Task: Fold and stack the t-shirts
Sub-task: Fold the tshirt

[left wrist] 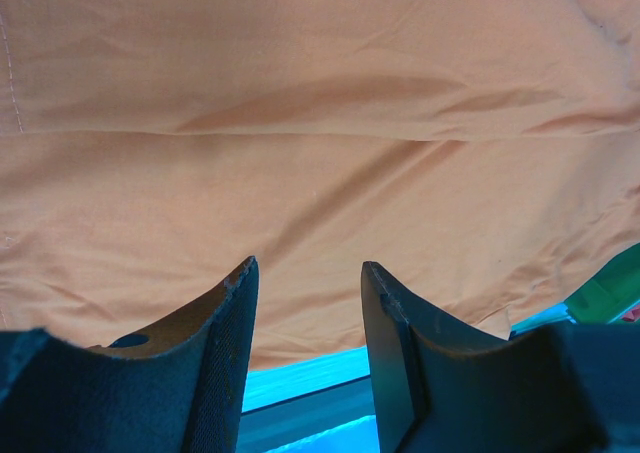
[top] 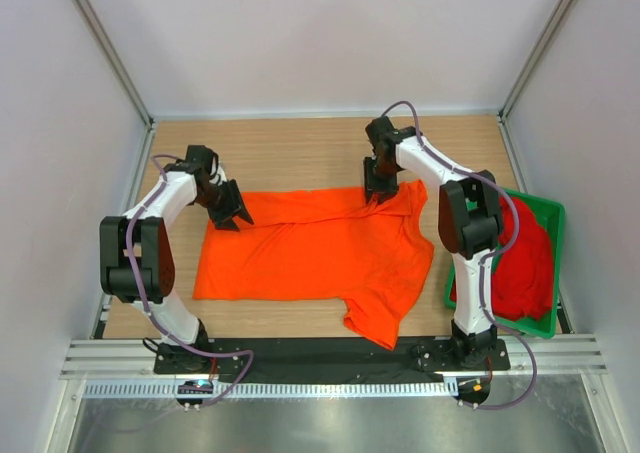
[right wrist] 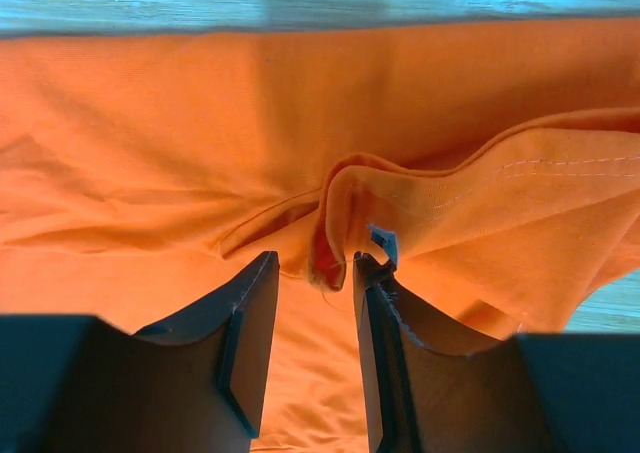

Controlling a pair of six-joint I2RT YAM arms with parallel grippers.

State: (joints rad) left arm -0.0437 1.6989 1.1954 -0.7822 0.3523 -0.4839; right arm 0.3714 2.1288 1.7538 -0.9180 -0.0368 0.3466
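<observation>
Two grippers: both sit low over the orange shirt, one toward each end of its far edge.
Left gripper: jaws partly apart with nothing between them. Smooth cloth lies just beyond the fingertips.
Right gripper: jaws partly apart. A raised fold stands at the tips, not visibly pinched, and a small tag shows beside one finger.
Table: pale wood, bare along the far side and in a strip at the left.
Rail: black, carries both arm bases at the near edge.
Walls: plain white on three sides, with metal posts at the far corners.
Orange shirt: spread flat mid-table and lightly creased. Its far left corner is at the left gripper and its far edge is bunched at the right gripper — one sleeve juts toward the near edge.
Red shirt: heaped in the green tray at the table's right side, beside the right arm and apart from both grippers.
</observation>
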